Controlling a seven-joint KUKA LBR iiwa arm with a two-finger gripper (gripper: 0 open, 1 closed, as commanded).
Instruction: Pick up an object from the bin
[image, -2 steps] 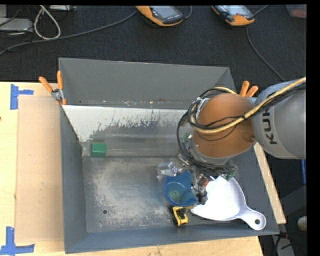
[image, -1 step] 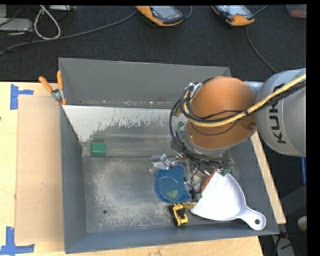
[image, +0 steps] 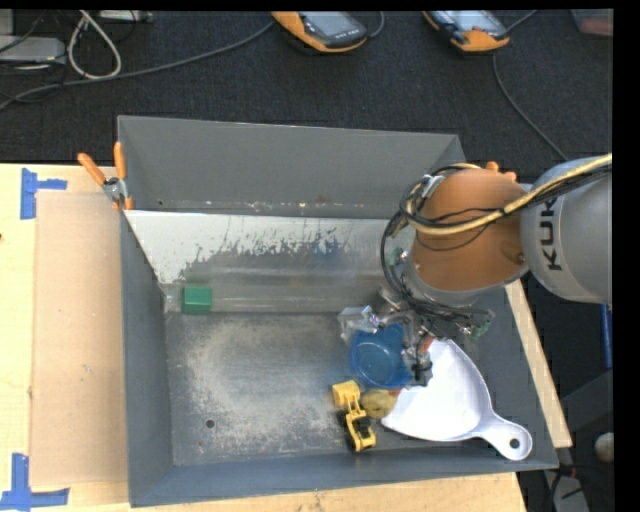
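Lower right of frame, inside bin (image: 280, 170): gripper (image: 412, 350) sits over blue cup (image: 375, 362), beside white scoop (image: 450, 400) and yellow toy (image: 352, 412); open or closed, can't tell.

Gripper (image: 414, 352) low at right side of grey bin (image: 250, 180), over a blue round cup (image: 372, 362), beside a white scoop (image: 450, 400). Yellow toy digger (image: 352, 412) & small tan lump (image: 378, 403) just in front of cup. Green block (image: 197, 297) w/ clear tube (image: 270, 295) at back left, well apart.
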